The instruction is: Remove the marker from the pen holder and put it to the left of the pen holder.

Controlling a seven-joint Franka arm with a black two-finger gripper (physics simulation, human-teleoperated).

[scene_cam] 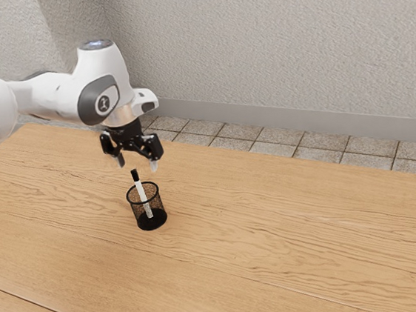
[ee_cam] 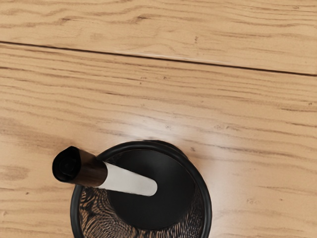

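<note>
My black gripper [scene_cam: 136,162] hangs open in the exterior view, its fingertips a little above the marker's top, with nothing between them. The marker [scene_cam: 142,196], white with a black cap, leans inside the black mesh pen holder [scene_cam: 159,206], which stands upright on the table. Its capped end rises above the rim. From the wrist view, the marker [ee_cam: 128,180] tilts across the rim of the pen holder [ee_cam: 207,198], cap outside the rim's outline and lower end on the dark base.
The wooden table [scene_cam: 291,237] extends around the pen holder on all sides, with a seam line running across it. Beyond its far edge are a tiled floor [scene_cam: 265,136] and a textured wall.
</note>
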